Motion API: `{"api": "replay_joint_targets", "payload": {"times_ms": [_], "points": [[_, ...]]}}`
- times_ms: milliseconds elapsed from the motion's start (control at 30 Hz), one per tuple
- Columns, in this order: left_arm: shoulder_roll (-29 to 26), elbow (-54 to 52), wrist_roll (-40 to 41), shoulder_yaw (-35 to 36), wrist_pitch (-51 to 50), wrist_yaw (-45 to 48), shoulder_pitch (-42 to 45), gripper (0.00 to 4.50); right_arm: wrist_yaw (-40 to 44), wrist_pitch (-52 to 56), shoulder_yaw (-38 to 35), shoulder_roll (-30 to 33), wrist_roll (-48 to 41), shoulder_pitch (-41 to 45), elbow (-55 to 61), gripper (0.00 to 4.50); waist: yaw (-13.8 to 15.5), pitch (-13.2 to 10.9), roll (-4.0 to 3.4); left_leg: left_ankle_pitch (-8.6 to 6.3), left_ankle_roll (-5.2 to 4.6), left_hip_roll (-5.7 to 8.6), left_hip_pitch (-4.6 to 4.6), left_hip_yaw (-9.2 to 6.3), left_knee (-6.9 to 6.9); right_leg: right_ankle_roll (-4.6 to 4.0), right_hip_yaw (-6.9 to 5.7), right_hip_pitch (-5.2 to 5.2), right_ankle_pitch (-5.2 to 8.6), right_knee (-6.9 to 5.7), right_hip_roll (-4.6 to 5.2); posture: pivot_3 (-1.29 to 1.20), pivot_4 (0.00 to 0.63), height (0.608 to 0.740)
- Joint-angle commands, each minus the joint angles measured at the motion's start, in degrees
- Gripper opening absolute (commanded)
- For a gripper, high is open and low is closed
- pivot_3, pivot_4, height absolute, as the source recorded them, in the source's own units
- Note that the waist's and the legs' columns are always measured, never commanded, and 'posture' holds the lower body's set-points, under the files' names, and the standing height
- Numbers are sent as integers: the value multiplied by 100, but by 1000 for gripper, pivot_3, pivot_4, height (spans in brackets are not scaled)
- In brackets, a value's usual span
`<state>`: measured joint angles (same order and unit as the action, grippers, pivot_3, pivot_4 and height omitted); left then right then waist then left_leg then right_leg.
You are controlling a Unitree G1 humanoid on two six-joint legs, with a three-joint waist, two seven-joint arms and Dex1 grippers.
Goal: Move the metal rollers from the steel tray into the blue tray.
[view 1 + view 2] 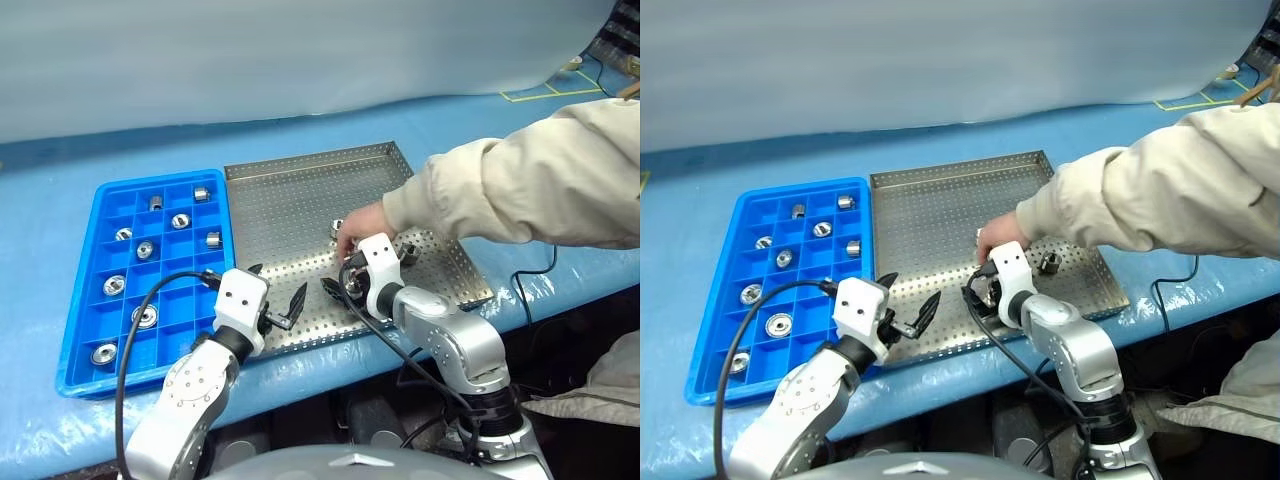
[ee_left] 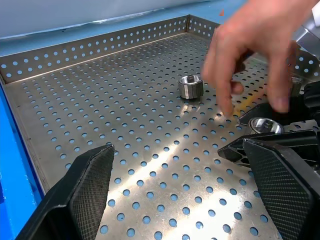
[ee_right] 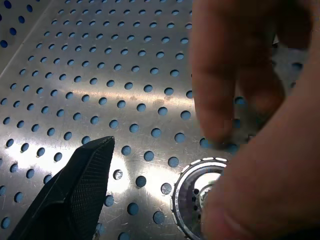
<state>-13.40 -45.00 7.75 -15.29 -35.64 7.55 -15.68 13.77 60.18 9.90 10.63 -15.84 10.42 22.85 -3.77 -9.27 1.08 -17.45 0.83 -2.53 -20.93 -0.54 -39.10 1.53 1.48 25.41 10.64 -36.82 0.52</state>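
Blue plastic is covering the desk (image 1: 60, 200), and the blue tray (image 1: 85, 372) is lying toward its left side, its long right edge just beside the steel tray (image 1: 290, 195). Several metal rollers (image 1: 146, 250) are sitting in separate compartments of the blue tray, spread from its far right corner down to its near left corner. A black cable (image 1: 135, 320) is looping over the near part of the blue tray toward the left arm. The left gripper (image 1: 276, 297) is hovering over the near left corner of the steel tray with its fingers spread wide and nothing between them. In the left wrist view one roller (image 2: 191, 86) is standing upright and alone on the perforated floor, well apart from that gripper. Farther right, the right gripper (image 1: 366, 272) is hanging over the near middle of the steel tray, its fingers also spread; a roller (image 3: 194, 197) is lying on the floor just beside one finger (image 3: 75, 192). A person's hand (image 1: 358, 228) in a beige sleeve (image 1: 520, 185) is reaching in from the right, hanging directly over the right gripper and partly covering that roller. Another small roller (image 1: 1049, 265) is resting near the tray's right edge
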Motion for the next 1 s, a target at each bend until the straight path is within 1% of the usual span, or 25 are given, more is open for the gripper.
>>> {"api": "replay_joint_targets", "payload": {"times_ms": [33,700,800,1000], "points": [[38,-287,-16,-37,117,0,3,4500,-5,-23,30,8,16,16,-13,4405,1,0,0,0,0,0,0,0,0,0,0,0,0,0,0,-5,150,740],[70,-340,-38,-44,114,-19,-30,4500,33,27,80,43,-1,57,-21,4405,4,0,0,0,0,0,0,0,0,0,0,0,0,1,0,3,150,740],[102,-429,-21,24,156,-48,-59,4500,24,-98,117,76,63,220,19,4405,4,-2,1,0,0,0,0,0,0,0,0,1,0,1,0,17,150,740],[170,-686,3,255,284,-77,-189,4500,8,-302,-52,-248,-41,798,58,4405,15,-5,1,0,0,-1,-8,-2,1,0,-1,8,0,0,-2,35,150,740]]}}
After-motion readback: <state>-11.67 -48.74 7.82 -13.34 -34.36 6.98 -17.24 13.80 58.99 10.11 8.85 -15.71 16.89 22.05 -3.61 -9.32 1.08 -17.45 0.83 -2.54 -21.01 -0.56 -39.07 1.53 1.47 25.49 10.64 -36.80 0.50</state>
